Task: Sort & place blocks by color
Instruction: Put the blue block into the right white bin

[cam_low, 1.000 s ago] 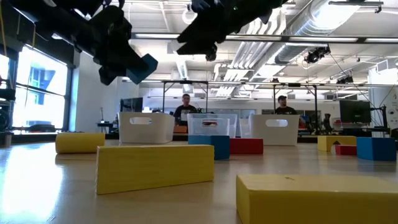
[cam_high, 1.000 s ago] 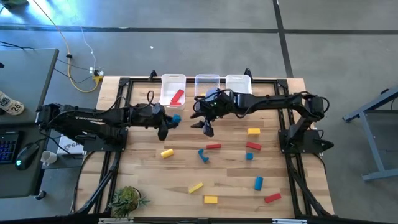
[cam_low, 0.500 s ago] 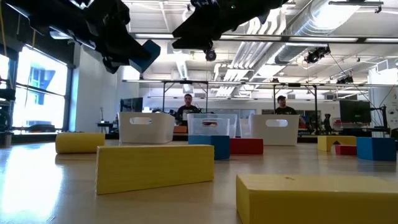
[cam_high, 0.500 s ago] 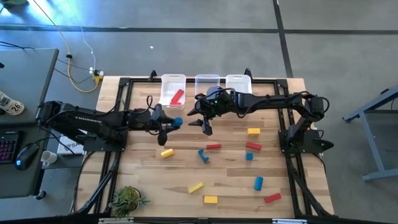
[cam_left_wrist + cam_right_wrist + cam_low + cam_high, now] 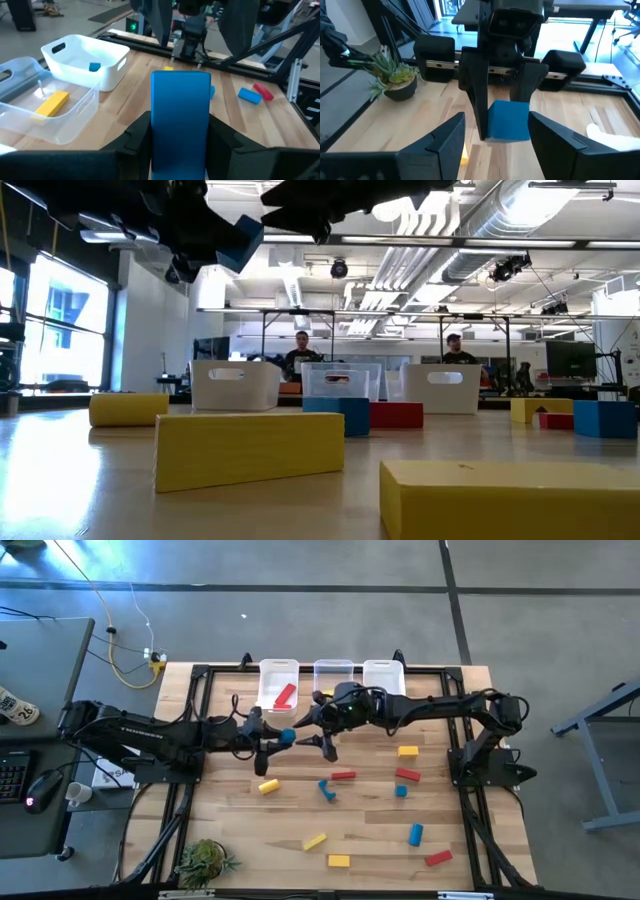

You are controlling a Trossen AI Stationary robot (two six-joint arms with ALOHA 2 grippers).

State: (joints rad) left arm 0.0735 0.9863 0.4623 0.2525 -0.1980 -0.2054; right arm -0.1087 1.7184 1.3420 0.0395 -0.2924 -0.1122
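My left gripper (image 5: 274, 738) is high over the middle of the table, shut on a blue block (image 5: 287, 735). The same blue block (image 5: 180, 120) fills the left wrist view. My right gripper (image 5: 314, 736) faces it from the table's right, open. Its fingers stand just short of the blue block (image 5: 509, 120), touching nothing. Three bins sit along the far edge: one holds a red block (image 5: 285, 695), the clear one a yellow block (image 5: 52, 103), the white one a small blue block (image 5: 94, 66). Several red, yellow and blue blocks lie on the table. My left gripper pinches the blue block by two opposite side faces (image 5: 159, 131) between its two fingers. The fingers come roughly level from the table's left. The block's free end (image 5: 181, 82) sticks out past the fingertips toward my right gripper. It is lifted clear of the table.
Loose blocks lie on the near half: a yellow block (image 5: 267, 785), a blue block (image 5: 326, 788), a red block (image 5: 343, 776), a yellow block (image 5: 407, 751) and others nearer the front. A potted plant (image 5: 205, 860) stands at the near left corner. People (image 5: 303, 350) stand behind the bins.
My left gripper has risen and tipped a little further toward level, carrying the blue block up and a little toward the table's right. My right gripper has also risen and moved toward the table's left, nearing the block.
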